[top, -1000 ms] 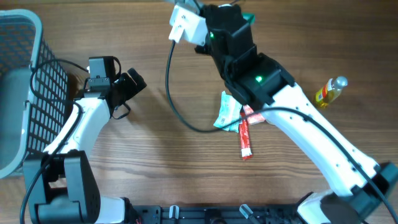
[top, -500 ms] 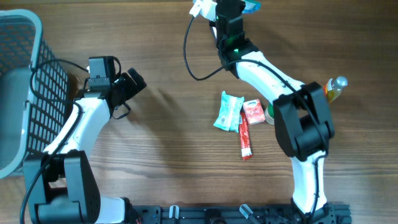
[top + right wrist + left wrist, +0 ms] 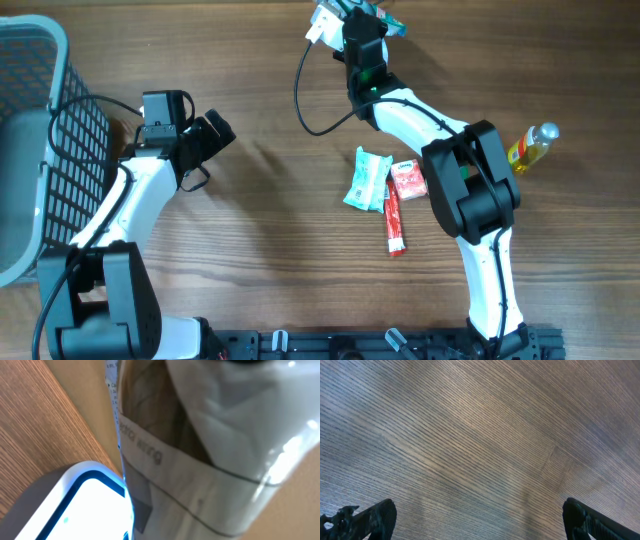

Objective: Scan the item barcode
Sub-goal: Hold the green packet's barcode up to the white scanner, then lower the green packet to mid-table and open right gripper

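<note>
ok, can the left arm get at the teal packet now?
Likely yes: left fingers open, bare wood up to the teal packet, right arm away at the scanner.

the overhead camera looked straight down on the whole table (image 3: 260, 250). the left wrist camera hung close over the wood grain, fingertips (image 3: 367, 519) at its lower corners. the right wrist camera sat tight against the packet (image 3: 210, 470) and scanner (image 3: 85, 510) at the overhead's top edge.
</note>
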Tool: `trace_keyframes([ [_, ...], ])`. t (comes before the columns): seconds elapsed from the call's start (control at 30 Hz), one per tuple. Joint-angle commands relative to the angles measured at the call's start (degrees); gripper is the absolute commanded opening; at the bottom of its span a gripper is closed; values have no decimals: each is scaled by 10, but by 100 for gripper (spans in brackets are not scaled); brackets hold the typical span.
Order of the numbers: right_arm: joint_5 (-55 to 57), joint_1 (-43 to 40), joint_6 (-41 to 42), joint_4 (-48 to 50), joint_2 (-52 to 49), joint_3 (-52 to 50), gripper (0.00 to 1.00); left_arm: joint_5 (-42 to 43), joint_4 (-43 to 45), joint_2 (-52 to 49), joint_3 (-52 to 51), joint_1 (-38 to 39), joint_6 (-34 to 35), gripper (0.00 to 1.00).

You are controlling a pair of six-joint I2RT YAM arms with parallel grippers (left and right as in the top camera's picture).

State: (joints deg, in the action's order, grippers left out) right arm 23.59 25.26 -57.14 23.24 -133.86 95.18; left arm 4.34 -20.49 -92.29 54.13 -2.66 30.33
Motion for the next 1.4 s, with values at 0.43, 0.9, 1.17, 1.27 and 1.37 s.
trace_keyframes([
  [0.43, -2, 24, 184, -71, 57, 9, 4, -4, 2, 7, 7, -3, 2, 100],
  [0.9, -507, 26, 823, -670, 264, -143, 14, -4, 2, 7, 7, -3, 2, 100],
  [1.17, -557, 44, 857, -591, 264, -207, 63, -4, 2, 7, 7, -3, 2, 100],
  [1.27, -468, 59, 858, -594, 264, -207, 78, -4, 2, 7, 7, -3, 2, 100],
  [1.37, -409, 61, 856, -612, 264, -207, 86, -4, 2, 7, 7, -3, 2, 100],
])
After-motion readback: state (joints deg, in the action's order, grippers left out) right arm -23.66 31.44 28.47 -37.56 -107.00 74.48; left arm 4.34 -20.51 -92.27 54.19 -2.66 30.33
